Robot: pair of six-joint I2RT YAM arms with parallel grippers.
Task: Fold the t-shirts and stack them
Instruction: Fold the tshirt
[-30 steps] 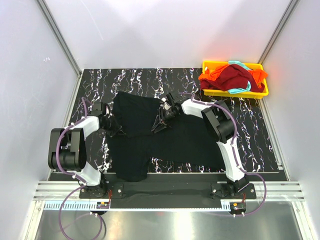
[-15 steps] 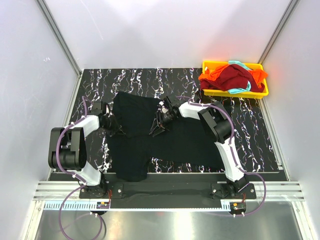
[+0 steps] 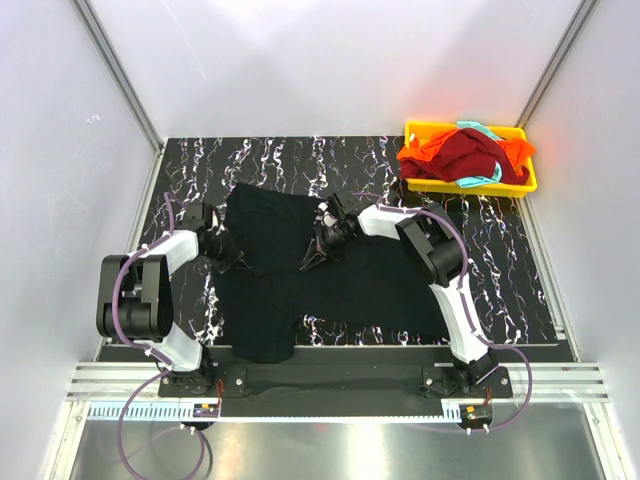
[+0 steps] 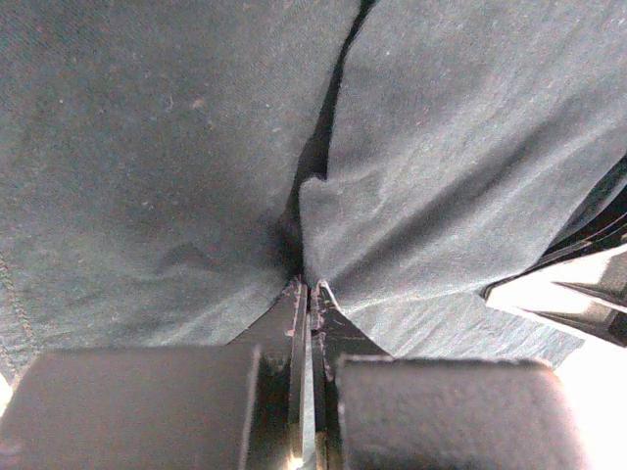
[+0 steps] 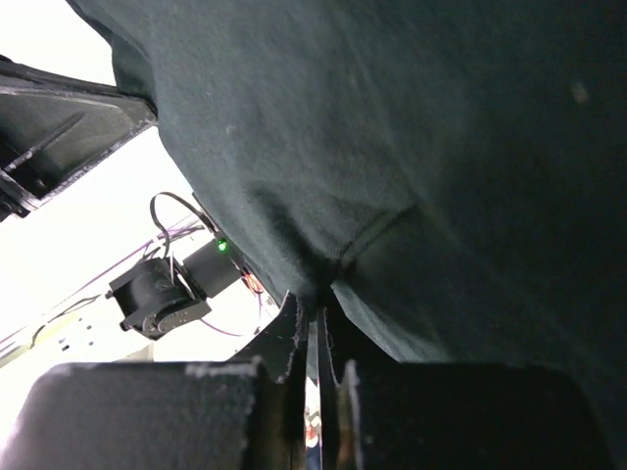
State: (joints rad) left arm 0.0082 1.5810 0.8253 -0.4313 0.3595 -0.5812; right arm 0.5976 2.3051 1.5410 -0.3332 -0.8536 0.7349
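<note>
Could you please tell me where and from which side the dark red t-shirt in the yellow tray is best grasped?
Pinch a raised fold near the middle of the dark red t-shirt, coming from straight above. It lies bunched on top of the pile, over the orange t-shirt. The walls of the yellow tray would likely block a sideways approach.

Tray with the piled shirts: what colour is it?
The tray is bright yellow, clearest in the top external view.
</note>
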